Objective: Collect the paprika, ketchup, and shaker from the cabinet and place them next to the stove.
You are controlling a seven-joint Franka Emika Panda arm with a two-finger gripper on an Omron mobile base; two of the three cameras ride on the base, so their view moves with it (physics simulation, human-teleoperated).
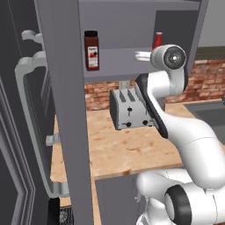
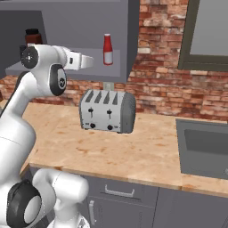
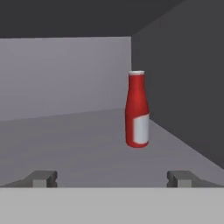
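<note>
Ketchup [image 3: 137, 109] stands upright on the cabinet [image 1: 66, 110] shelf, toward the right end, near the right side wall and short of the back wall. Paprika [image 1: 91, 49] stands upright near the left front edge of the same shelf, well apart from it. The shaker cannot be made out.

The gripper [image 3: 113, 178] is at the shelf front, pointed into the cabinet, its jaws spread wide and holding nothing. In the hand view the bottle sits ahead of the fingertips [image 3: 43, 178] and right of the line between them, not yet between them.

Risks, as judged:
- Offset approach. A straight advance would likely bring the right finger against the bottle rather than past it, pushing it toward the side wall or tipping it. The bottle is slim and tall for its base, so it probably topples easily.
- Wall clearance. Shifting right to centre on the bottle brings the open jaws nearer the cabinet's right wall; contact there could stall or skew the hand.
- Door. The open door stands at the left in the left base view; a wide swing out could catch it.
- Toaster [image 2: 108, 111] stands on the counter [image 2: 147, 156] directly beneath the shelf; a bottle dropped on withdrawal would probably land on or beside it.
</note>
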